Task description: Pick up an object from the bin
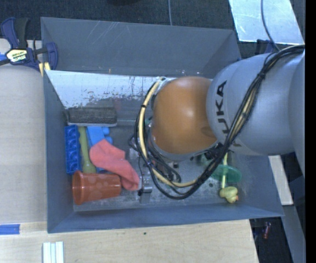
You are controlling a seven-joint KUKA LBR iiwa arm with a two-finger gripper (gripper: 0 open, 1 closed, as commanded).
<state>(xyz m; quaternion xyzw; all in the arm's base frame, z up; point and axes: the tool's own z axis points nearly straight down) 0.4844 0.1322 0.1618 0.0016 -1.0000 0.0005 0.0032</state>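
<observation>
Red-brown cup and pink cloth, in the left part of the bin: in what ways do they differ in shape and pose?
The red-brown cup is a smooth tapered tube; the pink cloth is crumpled, with no regular shape. The cup lies on its side along the near wall of the bin; the cloth lies farther in, slanting toward one end of the cup. Both are in the left half and seem to touch.

We can read black letters running down the grey arm (262, 111): "UKA", with the start of the brand name partly hidden behind cables. We make out other writing on the clamp at the upper left.
</observation>
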